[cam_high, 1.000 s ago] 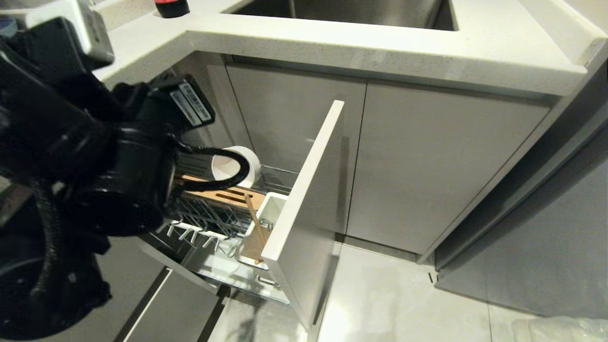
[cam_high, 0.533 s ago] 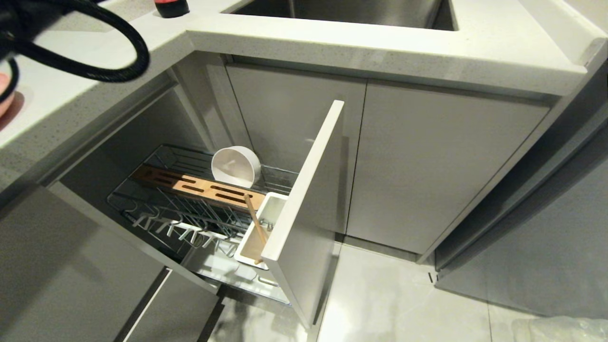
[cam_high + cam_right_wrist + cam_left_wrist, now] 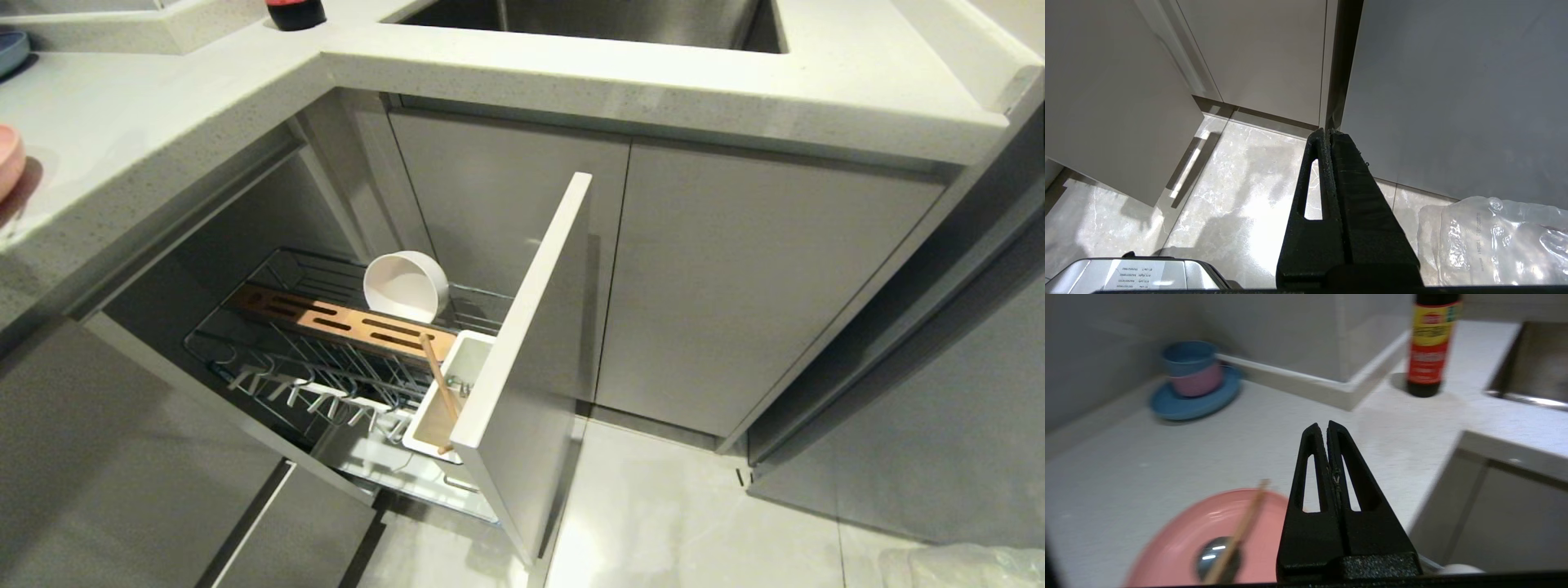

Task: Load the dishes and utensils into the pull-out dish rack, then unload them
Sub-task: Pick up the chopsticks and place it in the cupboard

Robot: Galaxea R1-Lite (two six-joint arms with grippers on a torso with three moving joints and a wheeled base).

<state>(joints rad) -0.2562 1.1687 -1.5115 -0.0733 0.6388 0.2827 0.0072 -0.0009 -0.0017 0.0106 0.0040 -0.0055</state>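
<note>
The pull-out dish rack (image 3: 269, 359) stands drawn out below the counter, its pale front panel (image 3: 531, 351) facing right. A cream-white bowl (image 3: 406, 286) leans on its side behind the wooden strip (image 3: 343, 318). One chopstick (image 3: 438, 382) stands slanted in the white utensil cup (image 3: 473, 347). On the counter lies the pink plate (image 3: 1180, 535), also at the head view's left edge as plate (image 3: 6, 167). It carries another chopstick (image 3: 1245, 522) and the silver spoon (image 3: 1214, 555). My left gripper (image 3: 1327, 426) hovers shut and empty above the counter, beside the plate. My right gripper (image 3: 1327, 131) hangs parked, shut, over the floor.
A dark sauce bottle (image 3: 1429, 343) stands by the sink (image 3: 1531, 363). At the counter's back corner, a blue cup and a pink cup are stacked on a blue plate (image 3: 1194, 404). A clear plastic bag (image 3: 1494, 237) lies on the floor by the grey cabinets.
My left arm has lifted away from above the rack, out of the head view toward the counter on the left. The bowl and the chopstick in the cup have stayed put.
</note>
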